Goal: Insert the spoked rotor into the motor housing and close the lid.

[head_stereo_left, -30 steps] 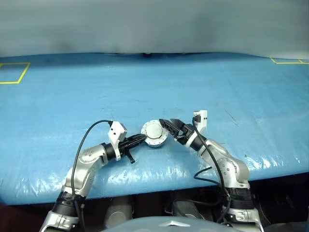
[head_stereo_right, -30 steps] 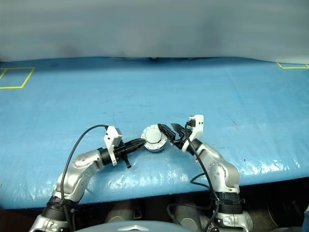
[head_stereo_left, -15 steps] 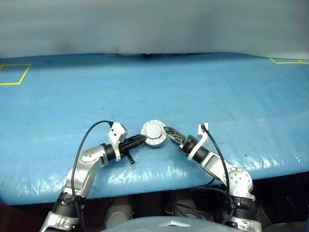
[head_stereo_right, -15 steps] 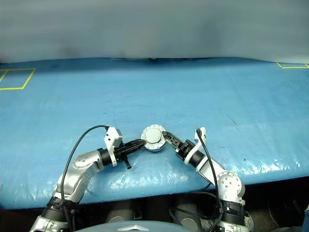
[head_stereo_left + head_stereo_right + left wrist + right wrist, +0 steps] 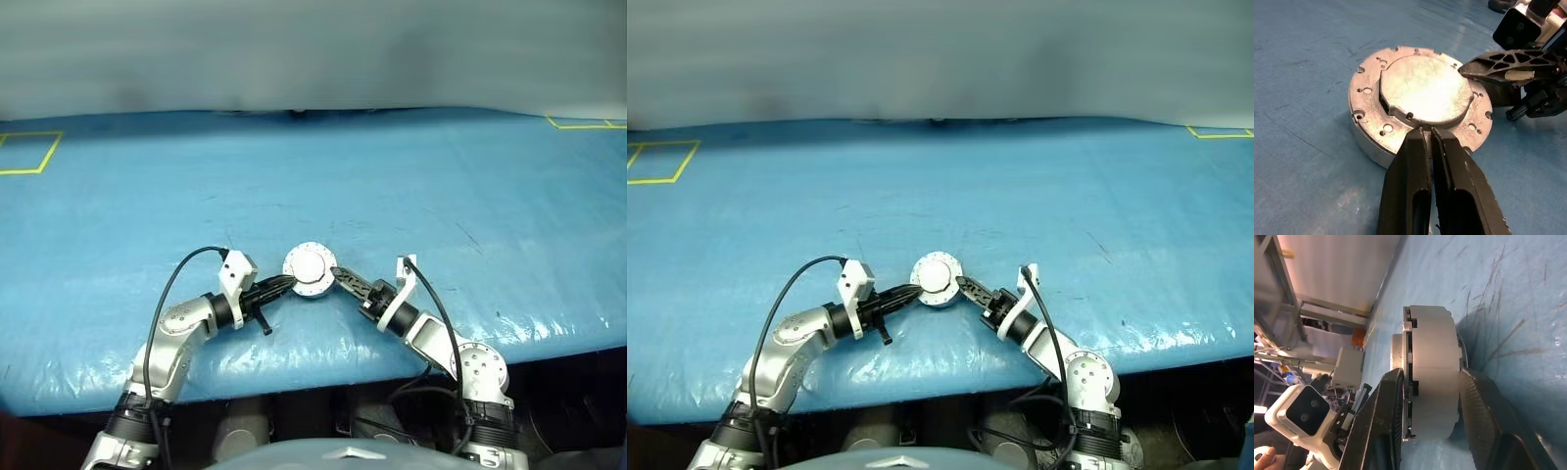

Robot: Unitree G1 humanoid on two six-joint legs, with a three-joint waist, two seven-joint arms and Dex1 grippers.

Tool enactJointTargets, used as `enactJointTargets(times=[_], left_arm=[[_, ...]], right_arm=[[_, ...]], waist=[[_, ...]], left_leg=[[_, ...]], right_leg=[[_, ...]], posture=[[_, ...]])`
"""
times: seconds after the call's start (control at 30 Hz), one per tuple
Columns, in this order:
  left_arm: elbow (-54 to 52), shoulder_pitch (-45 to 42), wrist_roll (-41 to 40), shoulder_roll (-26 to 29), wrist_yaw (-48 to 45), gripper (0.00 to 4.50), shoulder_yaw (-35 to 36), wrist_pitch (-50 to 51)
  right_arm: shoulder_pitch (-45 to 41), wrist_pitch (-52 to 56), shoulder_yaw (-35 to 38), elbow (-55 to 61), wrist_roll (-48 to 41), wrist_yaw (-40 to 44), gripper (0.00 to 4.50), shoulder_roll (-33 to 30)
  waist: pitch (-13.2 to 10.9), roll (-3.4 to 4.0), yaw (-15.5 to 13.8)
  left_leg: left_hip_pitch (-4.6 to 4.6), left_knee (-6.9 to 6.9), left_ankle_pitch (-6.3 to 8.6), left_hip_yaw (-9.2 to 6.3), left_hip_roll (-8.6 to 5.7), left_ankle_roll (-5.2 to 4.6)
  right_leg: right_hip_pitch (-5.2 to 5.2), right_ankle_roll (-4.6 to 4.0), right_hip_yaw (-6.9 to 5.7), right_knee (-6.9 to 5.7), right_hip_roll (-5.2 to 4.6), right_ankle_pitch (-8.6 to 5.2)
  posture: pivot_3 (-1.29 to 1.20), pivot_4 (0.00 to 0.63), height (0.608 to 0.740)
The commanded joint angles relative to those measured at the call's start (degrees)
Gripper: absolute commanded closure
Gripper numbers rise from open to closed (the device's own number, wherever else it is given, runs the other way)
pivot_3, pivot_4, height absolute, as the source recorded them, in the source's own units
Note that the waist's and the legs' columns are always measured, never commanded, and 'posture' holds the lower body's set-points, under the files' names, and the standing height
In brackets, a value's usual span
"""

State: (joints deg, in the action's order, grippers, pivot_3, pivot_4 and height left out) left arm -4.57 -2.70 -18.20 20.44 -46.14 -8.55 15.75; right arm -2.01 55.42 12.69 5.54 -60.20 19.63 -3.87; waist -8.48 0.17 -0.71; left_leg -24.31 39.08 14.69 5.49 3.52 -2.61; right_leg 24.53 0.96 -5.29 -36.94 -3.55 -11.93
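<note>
Silver lid (image 5: 1422, 93) sits seated on the motor housing (image 5: 1374, 147); right gripper (image 5: 1430, 396) clamps both top-to-bottom; left gripper (image 5: 1429, 134), fingers together, touches the rim.

Right gripper (image 5: 1427, 431) now around motor housing (image 5: 1432, 372)

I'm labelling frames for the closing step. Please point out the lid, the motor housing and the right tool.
lid (image 5: 1425, 88): left wrist view, plain top face.
motor housing (image 5: 1436, 377): right wrist view, side wall.
right tool (image 5: 1431, 396): right wrist view, between fingertips.
</note>
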Motion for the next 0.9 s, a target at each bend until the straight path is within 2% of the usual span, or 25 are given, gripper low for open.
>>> enactJointTargets(times=[0.03, 0.17, 0.33, 0.43, 0.7, 0.9], left_arm=[[1.42, 0.42, 0.78, -0.21, 0.39, 4.27, -0.7, 0.21], [1.66, 0.21, -0.71, -1.68, 1.72, 4.27, 1.48, -0.96], [-1.01, -0.09, -12.31, -6.47, 3.28, 4.27, 8.71, 5.04], [-2.43, 0.44, -18.49, -7.56, 2.76, 4.27, 10.98, 9.87], [-2.24, 1.31, -27.27, -11.21, 3.77, 4.27, 15.34, 13.51], [-2.22, 1.32, -34.36, -14.75, 5.71, 2.34, 18.26, 16.86]], right_arm=[[-0.15, 0.09, -0.53, 0.57, -0.41, -0.29, 3.17, 0.4], [-0.14, -0.12, 0.18, 0.45, -1.11, -0.86, 3.17, 1.07], [-1.3, -1.1, 3.83, -0.58, -5.37, -2.98, 3.17, 3.69], [-2.84, -1.64, 6.25, -0.82, -8.89, -4.75, 3.17, 5.06], [-5.77, -4.03, 9.92, -1.64, -14.23, -8.33, 3.17, 8.09], [-7.63, -5.32, 10.38, -1.4, -17.68, -9.75, 3.17, 9.47]], waist=[[0.01, 0.01, 0.05], [0.01, 0.02, 0.05], [0.0, 0.01, 0.18], [-0.02, 0.01, 0.56], [-0.04, 0.01, 1.1], [-0.05, 0.01, 1.41]], left_leg=[[0.0, 0.01, 0.0, 0.01, 0.0, 0.0], [0.0, 0.01, -0.01, 0.01, 0.0, -0.01], [-0.09, 0.02, -0.01, 0.01, 0.01, -0.02], [-0.18, 0.01, -0.01, 0.0, 0.01, -0.02], [-0.27, 0.02, 0.02, -0.01, -0.02, -0.08], [-0.27, 0.02, 0.02, -0.01, -0.02, -0.08]], right_leg=[[0.0, 0.01, 0.02, 0.0, 0.0, 0.0], [0.01, 0.01, 0.02, 0.0, 0.0, 0.01], [0.05, 0.07, 0.03, -0.01, 0.01, 0.05], [0.12, 0.19, 0.02, -0.01, 0.03, 0.12], [0.14, 0.36, 0.01, 0.04, 0.04, 0.22], [0.14, 0.37, 0.02, 0.03, 0.05, 0.22]], posture=[[0.0, 0.15, 0.74], [0.0, 0.15, 0.74], [0.0, 0.15, 0.74], [0.0, 0.15, 0.74], [0.0, 0.15, 0.74], [0.0, 0.15, 0.74]])
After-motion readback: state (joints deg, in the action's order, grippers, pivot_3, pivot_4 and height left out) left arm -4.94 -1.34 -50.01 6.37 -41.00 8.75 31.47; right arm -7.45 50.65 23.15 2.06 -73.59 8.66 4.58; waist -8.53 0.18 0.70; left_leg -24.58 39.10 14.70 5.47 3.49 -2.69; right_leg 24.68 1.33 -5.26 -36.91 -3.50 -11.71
